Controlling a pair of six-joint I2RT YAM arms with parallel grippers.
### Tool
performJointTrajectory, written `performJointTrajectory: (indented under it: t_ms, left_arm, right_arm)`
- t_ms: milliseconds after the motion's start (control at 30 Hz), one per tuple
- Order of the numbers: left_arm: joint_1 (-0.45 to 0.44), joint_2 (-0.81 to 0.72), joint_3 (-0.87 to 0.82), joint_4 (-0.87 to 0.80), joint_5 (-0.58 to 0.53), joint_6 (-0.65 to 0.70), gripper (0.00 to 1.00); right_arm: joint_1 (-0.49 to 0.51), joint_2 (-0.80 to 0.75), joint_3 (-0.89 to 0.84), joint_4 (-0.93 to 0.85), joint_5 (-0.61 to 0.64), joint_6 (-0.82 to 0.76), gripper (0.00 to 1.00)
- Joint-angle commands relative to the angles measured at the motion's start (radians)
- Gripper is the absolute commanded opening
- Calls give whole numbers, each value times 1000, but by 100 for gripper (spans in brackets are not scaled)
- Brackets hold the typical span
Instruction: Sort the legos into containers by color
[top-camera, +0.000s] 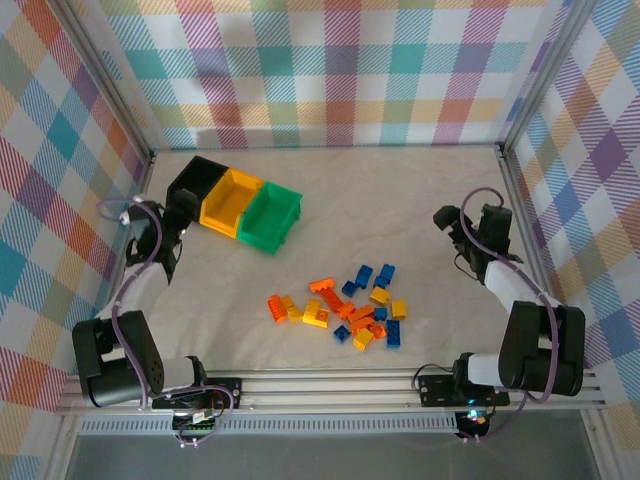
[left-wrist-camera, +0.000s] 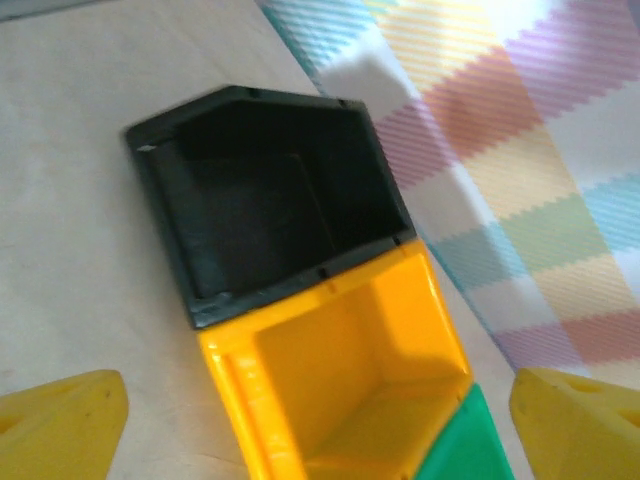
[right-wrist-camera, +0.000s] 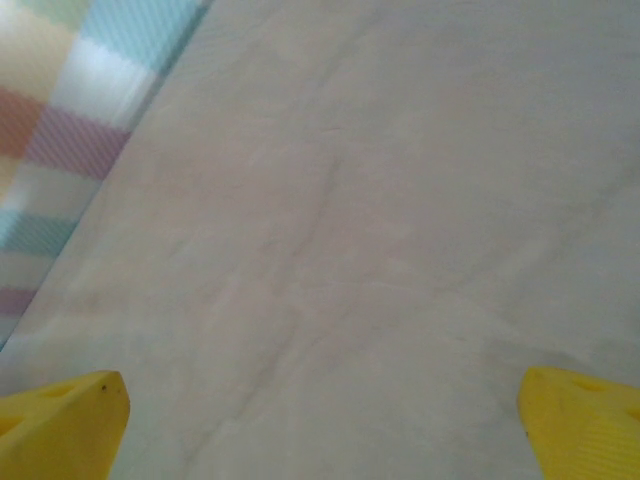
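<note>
The legos (top-camera: 345, 305), small yellow, orange and blue bricks, lie in a loose pile on the table in front of the middle. The containers stand in a slanted row at the back left: black (top-camera: 195, 180), yellow-orange (top-camera: 232, 200) and green (top-camera: 270, 218). My left gripper (top-camera: 178, 218) hovers beside the black bin, open and holding nothing. The left wrist view looks down into the black bin (left-wrist-camera: 250, 220) and the yellow-orange bin (left-wrist-camera: 350, 370), both bare inside, with a corner of the green bin (left-wrist-camera: 470, 445); the left gripper (left-wrist-camera: 315, 420) frames only the last two. My right gripper (top-camera: 455, 225) is open at the right, and it (right-wrist-camera: 320, 400) faces bare table.
Checked cloth walls (top-camera: 330, 70) and metal frame posts (top-camera: 120, 90) close the table in on three sides. A metal rail (top-camera: 330, 385) runs along the near edge by the arm bases. Bare tabletop (top-camera: 400, 200) lies between the bins and the right arm.
</note>
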Motion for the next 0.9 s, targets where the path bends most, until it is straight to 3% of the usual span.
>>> performJointTrajectory:
  t_ms: [0,167,300,633,867]
  left_arm:
    - [-95,45,149,-211,60,186,94]
    - [-255,227,400,-507,-28,406,88]
    - [-345,354,519,-616,-136,522,86]
    - [-431,564,665,-650,-378,656,79]
    - [-460,673,738,-660,-362,661,63]
  right_arm:
    - [62,5,71,-117,-65,-129,99]
    - [135,48,136,-236,16,-197,100]
    - [159,88,153,-266,27,-207,100]
    - [195,86,150,-281,46,-207,100]
    - [201,51,160,-313,91,-190,100]
